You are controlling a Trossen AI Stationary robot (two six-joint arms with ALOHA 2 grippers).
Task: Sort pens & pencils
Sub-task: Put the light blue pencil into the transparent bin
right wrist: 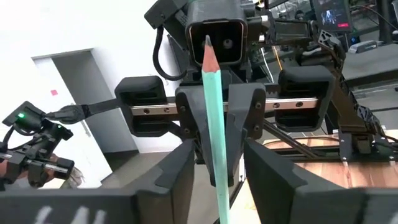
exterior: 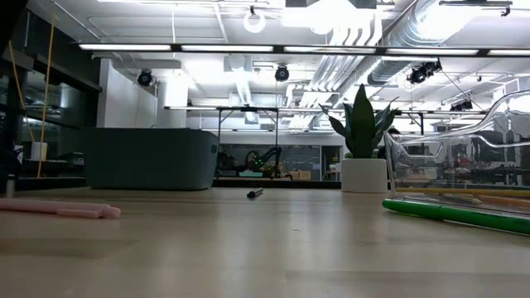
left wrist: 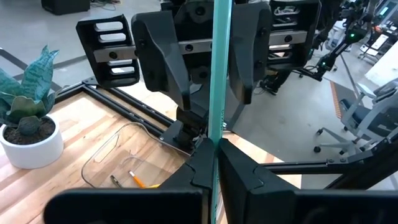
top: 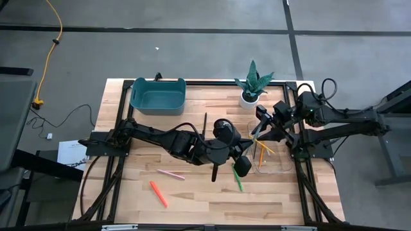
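Teal pencil (left wrist: 217, 93) stands pinched upright in the left gripper (left wrist: 216, 149), whose fingers are pressed together on it. Directly opposite, the right gripper (right wrist: 217, 149) faces it with fingers spread, one on either side of the pencil shaft, not touching it. Just beyond the two grippers lies a clear tray (left wrist: 112, 158) holding an orange pencil (left wrist: 137, 181). A green pen (top: 237, 178) lies close beside the left gripper. The pink pen (top: 170, 174) and red-orange pen (top: 158, 194) lie farther off along the left arm's side. A potted plant (top: 252, 86) stands near the tray, and a teal bin (top: 157, 96) well apart.
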